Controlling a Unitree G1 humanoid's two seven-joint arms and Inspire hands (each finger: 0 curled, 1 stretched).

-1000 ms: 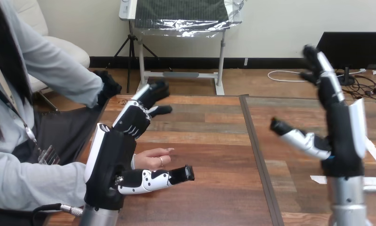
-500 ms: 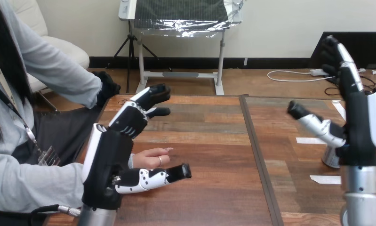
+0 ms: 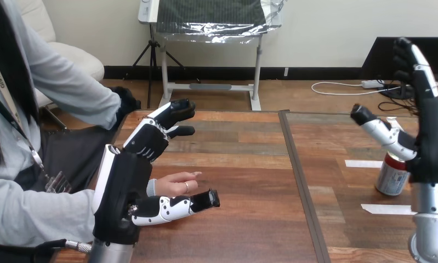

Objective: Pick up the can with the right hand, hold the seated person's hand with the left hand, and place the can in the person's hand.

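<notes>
One can point(image 3: 391, 178) stands upright, long axis vertical, beside right hand point(image 3: 433, 145).

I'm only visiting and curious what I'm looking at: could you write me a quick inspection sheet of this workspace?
Surface: wooden table, with a seam running down its middle.
Job's things: can upright at the table's right; person's hand at the left, empty.
Clutter: white tape strips near the can.
Hands: left hand open, its thumb and fingers either side of the person's hand, not curled round it; right hand open, raised just above the can, not closed on it.
Cables: nothing seen on the table.
Surroundings: a person seated at the table's left side.
</notes>
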